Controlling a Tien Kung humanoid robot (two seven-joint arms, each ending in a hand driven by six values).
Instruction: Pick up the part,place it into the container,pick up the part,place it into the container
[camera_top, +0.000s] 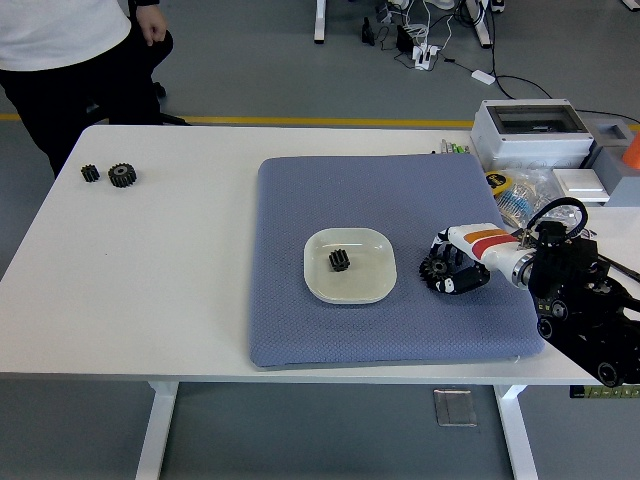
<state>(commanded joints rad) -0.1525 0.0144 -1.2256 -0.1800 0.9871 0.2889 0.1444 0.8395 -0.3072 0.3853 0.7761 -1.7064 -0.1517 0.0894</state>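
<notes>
A black gear (434, 268) lies on the blue mat (390, 330) just right of the white dish (350, 289). My right hand (451, 268) has its fingers curled around this gear, still down on the mat. A smaller black gear (339, 260) sits inside the dish. Two more black gears (111, 174) rest at the table's far left. The left arm is out of view.
A person in a white top and dark trousers (70, 60) stands at the far left corner. A grey box (530, 130) and a clutter of packets and cables (520, 190) occupy the far right of the table.
</notes>
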